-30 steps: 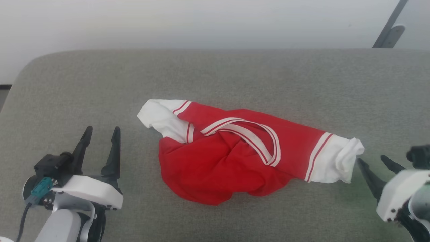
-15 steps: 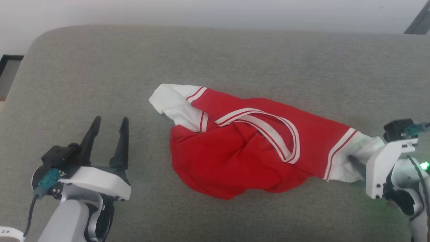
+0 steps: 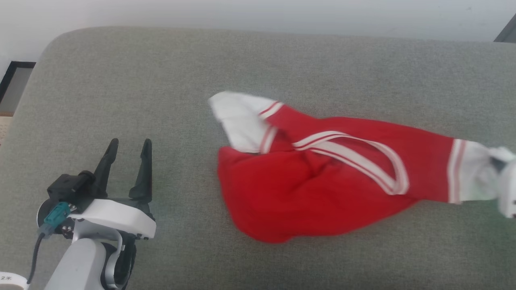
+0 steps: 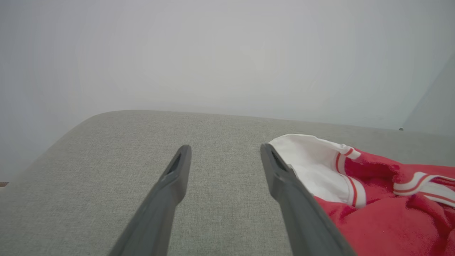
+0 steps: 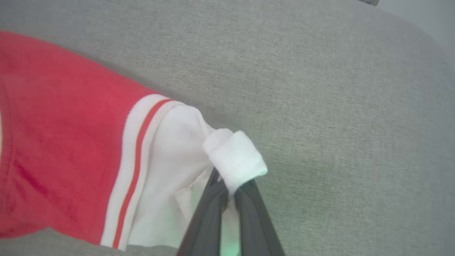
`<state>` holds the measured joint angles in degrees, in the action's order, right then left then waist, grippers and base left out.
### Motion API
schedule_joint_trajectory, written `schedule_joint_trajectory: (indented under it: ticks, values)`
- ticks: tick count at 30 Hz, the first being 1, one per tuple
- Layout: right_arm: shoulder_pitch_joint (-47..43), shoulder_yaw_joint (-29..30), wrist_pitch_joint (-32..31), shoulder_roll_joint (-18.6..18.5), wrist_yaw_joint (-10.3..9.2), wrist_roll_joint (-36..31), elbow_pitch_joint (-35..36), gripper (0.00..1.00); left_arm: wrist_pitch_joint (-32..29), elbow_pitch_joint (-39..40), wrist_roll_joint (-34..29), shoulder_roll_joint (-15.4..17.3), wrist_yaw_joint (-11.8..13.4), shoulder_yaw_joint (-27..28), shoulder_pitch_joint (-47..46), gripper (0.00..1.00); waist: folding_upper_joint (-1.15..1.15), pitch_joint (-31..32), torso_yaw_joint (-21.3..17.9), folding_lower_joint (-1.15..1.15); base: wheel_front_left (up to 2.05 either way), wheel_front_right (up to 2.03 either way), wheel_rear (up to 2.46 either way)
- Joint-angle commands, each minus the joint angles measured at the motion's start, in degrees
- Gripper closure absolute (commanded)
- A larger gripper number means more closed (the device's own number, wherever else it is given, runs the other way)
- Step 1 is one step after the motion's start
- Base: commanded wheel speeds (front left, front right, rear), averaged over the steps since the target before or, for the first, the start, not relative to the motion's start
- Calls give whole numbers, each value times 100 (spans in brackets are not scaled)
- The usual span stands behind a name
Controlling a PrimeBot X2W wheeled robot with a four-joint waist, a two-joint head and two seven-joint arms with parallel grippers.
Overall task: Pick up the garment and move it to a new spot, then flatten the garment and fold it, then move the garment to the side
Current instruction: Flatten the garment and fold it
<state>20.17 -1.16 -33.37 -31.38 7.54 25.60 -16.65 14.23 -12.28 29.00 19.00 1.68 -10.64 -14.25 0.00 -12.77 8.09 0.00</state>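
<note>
The bright red jersey with white sleeve ends and red-and-white striped trim [image 3: 322, 181] is seen lying crumpled on the grey fabric-covered table [image 3: 121, 80], right of centre, with one white end stretched toward the table's right side. That end is pinched by the right tool [image 5: 227, 186], whose two dark fingers are pressed together on a small rolled fold of white cloth. The left tool [image 3: 130, 143] is held spread and empty over bare table, apart from the jersey's other white end.

The step in hand is judged to be the flattening, by pulling a sleeve out straight. Since only a small roll of fabric is gripped, a gradual pull is advised, so that the fold is not tugged out. The sleeve should be drawn out straight before it is let go, as slack would leave it bunched.

The grip itself is made plain in the right wrist view alone; in the head view that tool is cut by the frame edge and blurred. The jersey's whole outline and both tools' places are given by the head view.
</note>
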Motion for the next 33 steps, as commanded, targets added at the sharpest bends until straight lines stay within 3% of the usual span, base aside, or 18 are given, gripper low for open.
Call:
schedule_joint_trajectory:
  ticks: [1,4,9,11,12,18,25,29,33]
  values:
    - [-62,95,-18,-80,-10,-17,-17,100,40,-13,26,-11,-28,10,25,0,0,1,5,0,0,0,0]
    - [-117,219,-11,-211,-10,-4,-211,100,49,-32,8,-34,-37,-22,13,0,0,-1,26,0,0,0,0]
    - [-54,169,102,-80,-10,71,-742,100,52,-108,21,-46,-96,-81,-4,0,0,38,41,0,0,0,0]
    - [12,85,195,-58,-10,41,-923,37,10,-142,61,-29,-154,-119,-12,0,0,66,32,0,0,0,0]
    - [35,39,227,-35,-9,42,-990,0,-21,-150,80,-18,-187,-136,-30,0,0,79,24,0,0,0,0]
    - [146,-147,283,-100,-9,186,-1024,0,-441,-114,159,140,-368,-249,-228,0,0,177,-118,0,0,0,0]
    - [-18,-108,738,-137,-9,204,-452,0,-1113,62,255,358,-495,-361,-555,0,0,274,-377,0,0,0,0]
    - [-159,114,1305,15,-9,-3,29,0,-1738,167,437,471,-609,-500,-860,0,0,296,-591,0,0,0,0]
    - [-290,389,2052,396,-9,-411,543,0,-2521,208,613,567,-702,-686,-1275,0,0,267,-849,0,0,0,0]
